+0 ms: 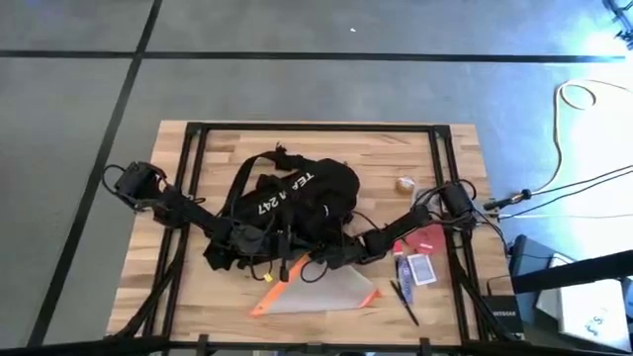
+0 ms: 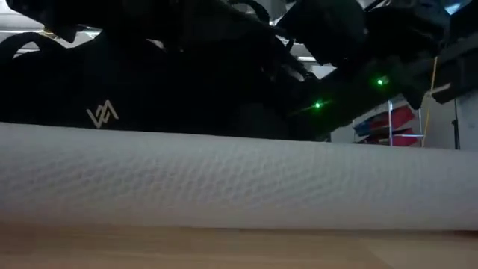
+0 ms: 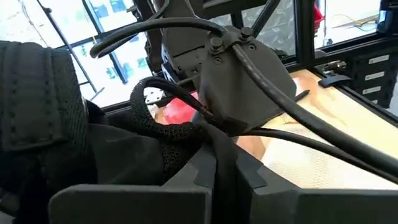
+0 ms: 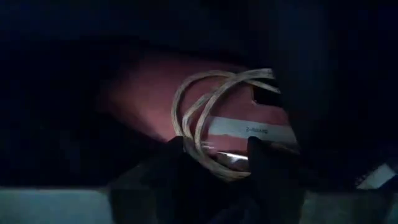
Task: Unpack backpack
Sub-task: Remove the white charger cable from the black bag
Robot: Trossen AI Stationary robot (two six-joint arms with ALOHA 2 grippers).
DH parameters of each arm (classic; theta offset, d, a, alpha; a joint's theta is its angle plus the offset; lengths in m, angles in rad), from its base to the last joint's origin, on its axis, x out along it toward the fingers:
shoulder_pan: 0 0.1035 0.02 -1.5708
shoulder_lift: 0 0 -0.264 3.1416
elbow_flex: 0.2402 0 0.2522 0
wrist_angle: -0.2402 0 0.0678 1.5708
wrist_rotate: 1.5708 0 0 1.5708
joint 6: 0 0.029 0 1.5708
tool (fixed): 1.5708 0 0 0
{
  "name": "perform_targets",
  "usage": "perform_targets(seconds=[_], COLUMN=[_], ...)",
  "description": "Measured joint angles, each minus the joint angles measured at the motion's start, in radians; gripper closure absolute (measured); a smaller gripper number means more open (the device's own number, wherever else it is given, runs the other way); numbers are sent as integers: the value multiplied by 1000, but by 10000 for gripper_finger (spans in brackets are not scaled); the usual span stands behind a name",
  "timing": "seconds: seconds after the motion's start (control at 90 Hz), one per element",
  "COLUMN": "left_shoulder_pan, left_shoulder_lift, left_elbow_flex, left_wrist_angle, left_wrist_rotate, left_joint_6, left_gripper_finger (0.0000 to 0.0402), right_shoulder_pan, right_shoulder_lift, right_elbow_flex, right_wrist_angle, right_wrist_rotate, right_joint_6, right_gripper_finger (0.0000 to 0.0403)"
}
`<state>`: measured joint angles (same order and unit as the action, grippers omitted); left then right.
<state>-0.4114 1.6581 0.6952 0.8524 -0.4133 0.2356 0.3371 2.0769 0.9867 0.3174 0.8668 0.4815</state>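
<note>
Large black soft fabric backpack: centre frame. Left gripper: clenched on backpack fabric at lower-left edge. Right gripper: inside bag, closing around coiled pale cable; grip unconfirmed. Risk: cable slipping or snagging during withdrawal.

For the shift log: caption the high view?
Both grippers work at the black backpack on the wooden table, unpacked items alongside.

The pouch lies just before the backpack.

One backpack, one translucent pouch, one pen, one card deck, one coiled cable
</note>
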Motion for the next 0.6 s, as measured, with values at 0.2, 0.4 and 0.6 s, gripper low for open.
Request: perform_targets(seconds=[0.2,0.4,0.6], left_shoulder_pan=[0,0,0], left_shoulder_lift=[0,2,2], left_elbow_flex=[-2,-2,-2], left_wrist_angle=[-5,0,-1], left_wrist_rotate=[3,5,-1], left_joint_6=[1,4,3], left_gripper_finger=[402,402,402], right_shoulder_pan=[3,2,-44], right_shoulder_lift=[6,6,4], right_elbow_flex=[3,3,2], right_wrist_angle=[-42,-41,-45], right_wrist_rotate=[-17,-56,-277], right_joint_6=[-183,-323,-316], right_gripper_finger=[128,119,169])
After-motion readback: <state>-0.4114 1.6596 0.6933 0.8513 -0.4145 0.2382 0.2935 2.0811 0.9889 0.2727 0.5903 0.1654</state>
